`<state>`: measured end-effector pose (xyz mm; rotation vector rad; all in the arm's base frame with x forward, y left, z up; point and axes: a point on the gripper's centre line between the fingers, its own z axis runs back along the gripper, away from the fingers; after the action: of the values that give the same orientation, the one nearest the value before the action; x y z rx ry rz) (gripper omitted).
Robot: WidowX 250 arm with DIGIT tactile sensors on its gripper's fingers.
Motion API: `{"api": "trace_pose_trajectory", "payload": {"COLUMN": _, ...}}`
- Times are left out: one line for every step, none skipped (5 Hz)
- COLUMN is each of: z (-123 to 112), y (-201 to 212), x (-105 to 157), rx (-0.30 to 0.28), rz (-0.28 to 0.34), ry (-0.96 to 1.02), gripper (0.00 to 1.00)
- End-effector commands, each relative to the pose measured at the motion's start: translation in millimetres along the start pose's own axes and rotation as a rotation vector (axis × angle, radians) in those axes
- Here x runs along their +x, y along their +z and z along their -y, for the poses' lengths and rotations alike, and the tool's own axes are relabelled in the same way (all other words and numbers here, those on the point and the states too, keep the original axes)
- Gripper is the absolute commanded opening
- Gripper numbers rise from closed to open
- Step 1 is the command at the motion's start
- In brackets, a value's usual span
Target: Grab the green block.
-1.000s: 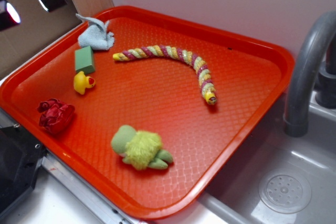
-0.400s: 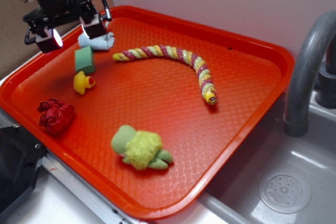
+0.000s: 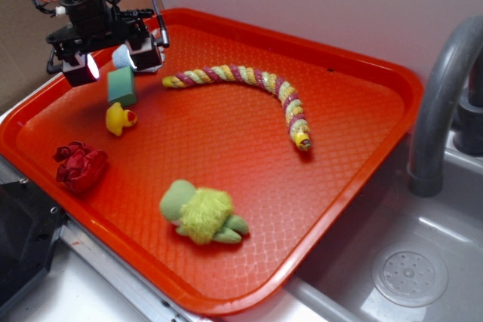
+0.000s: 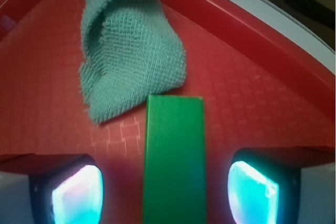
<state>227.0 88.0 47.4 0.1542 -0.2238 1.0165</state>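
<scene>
The pincer hangs spread wide above the small matte green rectangular block, gripping nothing, near the red plastic tray's far left corner.

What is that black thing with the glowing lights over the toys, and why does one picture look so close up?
That black thing is a robot arm's pincer, open, holding nothing yet. One picture is taken from the side. The close-up comes from a camera on the arm itself, looking down between its two glowing fingers. Right between them lies the green block, which it wants to grab. Everything sits on a red tray: a blue cloth beside the block, a yellow duck, a striped toy snake, a crumpled red thing and a fuzzy green plush.
</scene>
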Motion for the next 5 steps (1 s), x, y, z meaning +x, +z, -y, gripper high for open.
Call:
{"api": "trace_pose_trajectory", "payload": {"z": -7.2, "y": -23.9, "x": 8.7, "rx": -0.024, "rz": 0.018, "ry": -0.013, "gripper": 1.00}}
{"api": "trace_pose_trajectory", "payload": {"z": -5.4, "y": -31.8, "x": 8.4, "rx": -0.045, "rz": 0.006, "ry": -0.042, "gripper": 1.00}}
{"api": "trace_pose_trajectory", "payload": {"z": -6.1, "y": -32.0, "x": 8.3, "rx": -0.054, "rz": 0.020, "ry": -0.056, "gripper": 0.00}}
{"api": "trace_pose_trajectory", "payload": {"z": -11.4, "y": -29.8, "x": 2.8, "rx": -0.046, "rz": 0.023, "ry": -0.069, "gripper": 0.00}}
{"api": "trace_pose_trajectory", "payload": {"z": -19.7, "y": -12.4, "x": 12.9, "rx": -0.004, "rz": -0.005, "ry": -0.067, "gripper": 0.00}}
